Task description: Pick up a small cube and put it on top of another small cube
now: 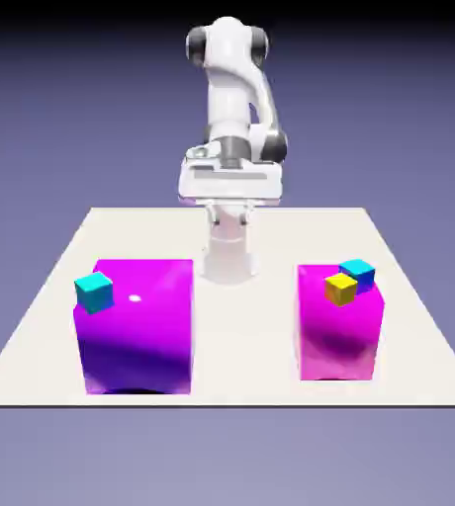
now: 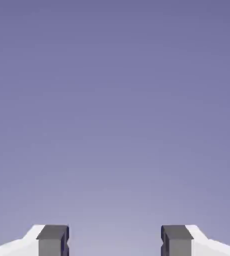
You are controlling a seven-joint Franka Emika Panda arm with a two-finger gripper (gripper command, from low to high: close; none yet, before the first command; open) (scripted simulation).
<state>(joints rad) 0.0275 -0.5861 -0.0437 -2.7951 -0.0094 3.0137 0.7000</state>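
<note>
Arm (image 1: 233, 109) upright, end effector (image 2: 115, 241) fingers wide apart, empty, facing backdrop.

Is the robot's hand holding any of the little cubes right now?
No, nothing. The gripper is open with only empty backdrop between its fingers. The small cyan cube sits alone on a big magenta block.

The white table (image 1: 44, 296) carries 2 big magenta blocks and the robot's white base (image 1: 229, 259), which stands near the middle. The wider magenta block (image 1: 137, 331) sits toward the exterior view's left, its front face close to the table's near edge (a dark shadow shows beneath it). The narrower magenta block (image 1: 338, 331) sits toward the exterior view's right, well apart from the first, with bare tabletop between them.
</note>
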